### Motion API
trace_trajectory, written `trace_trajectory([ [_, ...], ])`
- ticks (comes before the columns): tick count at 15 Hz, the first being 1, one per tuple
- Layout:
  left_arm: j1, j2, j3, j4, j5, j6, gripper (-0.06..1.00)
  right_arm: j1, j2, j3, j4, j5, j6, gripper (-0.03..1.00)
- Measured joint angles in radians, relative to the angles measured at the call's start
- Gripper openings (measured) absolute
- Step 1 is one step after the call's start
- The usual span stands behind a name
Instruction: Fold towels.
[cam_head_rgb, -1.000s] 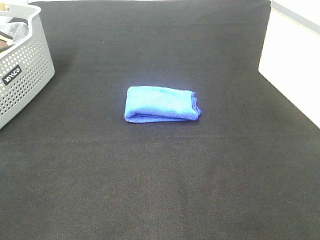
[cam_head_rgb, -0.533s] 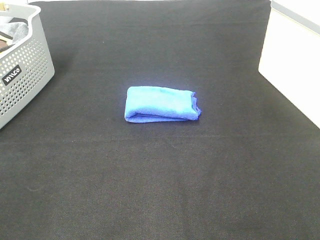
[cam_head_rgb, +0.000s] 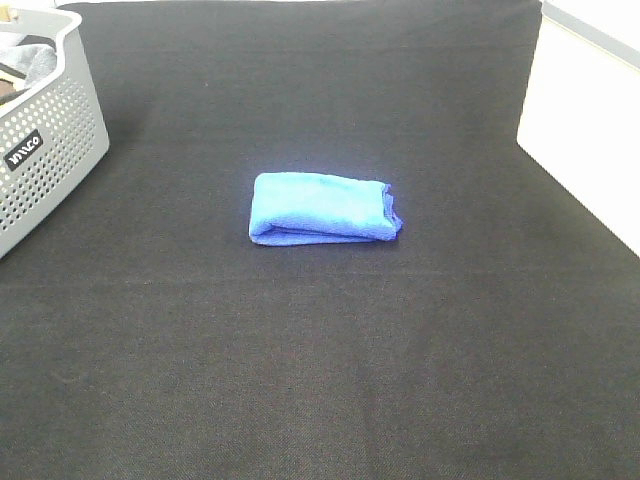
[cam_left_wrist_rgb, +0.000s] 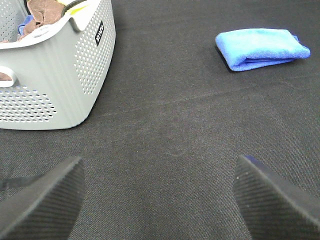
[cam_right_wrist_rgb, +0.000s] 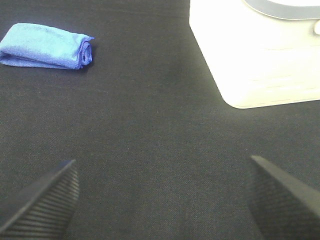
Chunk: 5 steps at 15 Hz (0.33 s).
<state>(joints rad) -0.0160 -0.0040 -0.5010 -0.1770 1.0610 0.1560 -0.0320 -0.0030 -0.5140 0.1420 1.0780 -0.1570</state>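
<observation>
Towel first: the bright royal-blue microfibre towel lies folded into a compact oblong bundle near the middle of the black fabric-covered counter, its layered edges showing along the near side and a darker stitched hem at its right end. Going from the left of the high view, a grey perforated plastic basket with a small black label sits at the far left corner of the counter, well apart from the towel; cloth items lie inside it, brown and grey among them. The towel comes next, alone in the centre, touching nothing but the counter. At the right edge stands a white box-like object, also well apart from the towel. Neither arm shows in the high view. In the left wrist view the left gripper is spread wide and holds nothing, its ribbed dark fingers hovering over bare counter with the basket and towel beyond. In the right wrist view the right gripper is likewise spread wide and carries nothing, with the towel and white object beyond.
</observation>
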Motion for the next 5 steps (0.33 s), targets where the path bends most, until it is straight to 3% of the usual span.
trace_trajectory([
  [5, 0.000, 0.000, 0.000, 0.000, 0.000, 0.000, 0.78, 0.000, 0.000, 0.000, 0.000, 0.000, 0.000, 0.84],
])
